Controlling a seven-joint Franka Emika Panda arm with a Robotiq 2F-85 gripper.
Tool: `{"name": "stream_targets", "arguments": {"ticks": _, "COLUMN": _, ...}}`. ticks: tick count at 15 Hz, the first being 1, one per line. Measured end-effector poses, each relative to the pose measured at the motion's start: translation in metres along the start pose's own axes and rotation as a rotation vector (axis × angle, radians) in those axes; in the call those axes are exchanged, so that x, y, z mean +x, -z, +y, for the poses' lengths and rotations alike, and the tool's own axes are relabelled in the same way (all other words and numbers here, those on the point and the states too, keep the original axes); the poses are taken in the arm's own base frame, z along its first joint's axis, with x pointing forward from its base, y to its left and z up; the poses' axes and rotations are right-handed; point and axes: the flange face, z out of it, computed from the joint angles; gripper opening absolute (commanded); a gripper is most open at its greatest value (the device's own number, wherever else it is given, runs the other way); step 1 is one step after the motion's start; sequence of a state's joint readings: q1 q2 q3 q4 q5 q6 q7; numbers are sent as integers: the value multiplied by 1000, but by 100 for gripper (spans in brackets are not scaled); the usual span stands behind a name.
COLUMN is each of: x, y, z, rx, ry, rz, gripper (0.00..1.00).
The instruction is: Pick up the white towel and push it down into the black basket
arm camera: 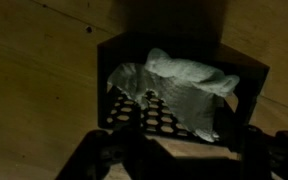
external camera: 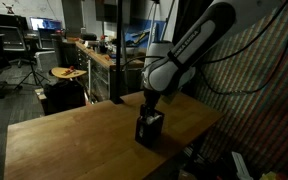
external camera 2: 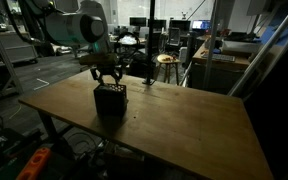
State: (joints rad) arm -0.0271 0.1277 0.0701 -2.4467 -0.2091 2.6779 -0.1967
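Two fingers (arm camera: 102, 156) stand spread wide, one at each lower corner of the wrist view, and I have hold of nothing. The gap between them is open. Through it I look straight down into the basket (arm camera: 144, 118).

Directly under me the towel (arm camera: 179, 82) lies inside the basket. It is a pale, crumpled heap bunched against the side farthest from my fingertips and draped over part of the floor. It is apart from both fingers and touches neither. Nearer to me, a bare patch of the basket's perforated side wall shows dark, dotted with hexagonal holes. The black walls rise around the cloth on every side I can see. Whether any corner of the towel pokes above the rim I cannot tell, as the picture is dim and soft.

In both exterior views the gripper (external camera 2: 105, 77) hangs upright just above the basket's (external camera 2: 110, 101) open top, with the fingertips close to the rim. I cannot tell whether they touch it. The basket (external camera: 149, 130) stands upright, and from outside it reads as one dark block with the cloth not visible.

Below and around it spreads the wooden table (external camera 2: 189, 130), with the basket near one of its edges. Above me the white arm (external camera: 189, 45) bends away. Well beyond the table, in the dim room, stands a round stool (external camera 2: 165, 60).
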Motion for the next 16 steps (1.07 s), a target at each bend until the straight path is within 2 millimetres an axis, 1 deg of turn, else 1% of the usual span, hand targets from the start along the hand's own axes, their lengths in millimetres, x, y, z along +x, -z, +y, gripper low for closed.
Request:
{"name": "stream_targets", "arguments": {"ticks": 3, "x": 4, "y": 7, "z": 11, "rx": -11, "ry": -17, "rz": 16, "gripper": 99}}
{"name": "stream_targets", "arguments": {"ticks": 4, "x": 4, "y": 9, "z": 13, "rx": -14, "ry": -22, "rz": 19, "gripper": 94}}
{"name": "stream_targets", "arguments": {"ticks": 6, "x": 3, "y": 9, "z": 18, "rx": -16, "ry": -30, "rz": 20, "gripper": 94}}
{"name": "stream_targets", "arguments": {"ticks": 7, "x": 3, "y": 9, "z": 19, "rx": -17, "ry": -34, "rz": 19, "gripper": 92}}
{"name": "stream_targets", "arguments": {"ticks": 8, "x": 2, "y": 9, "z": 21, "rx": -18, "ry": -38, "rz": 19, "gripper": 94}}
{"name": "stream_targets", "arguments": {"ticks": 9, "x": 1, "y": 9, "z": 22, "rx": -18, "ry": -41, "rz": 18, "gripper": 92}}
{"name": "stream_targets", "arguments": {"ticks": 10, "x": 1, "y": 9, "z": 24, "rx": -19, "ry": -44, "rz": 18, "gripper": 95}}
{"name": "stream_targets", "arguments": {"ticks": 14, "x": -2, "y": 8, "z": 27, "rx": -21, "ry": -53, "rz": 14, "gripper": 95}}
{"name": "stream_targets", "arguments": {"ticks": 15, "x": -3, "y": 7, "z": 28, "rx": -21, "ry": -56, "rz": 13, "gripper": 93}}
{"name": "stream_targets", "arguments": {"ticks": 16, "x": -3, "y": 7, "z": 29, "rx": -22, "ry": -59, "rz": 12, "gripper": 84}}
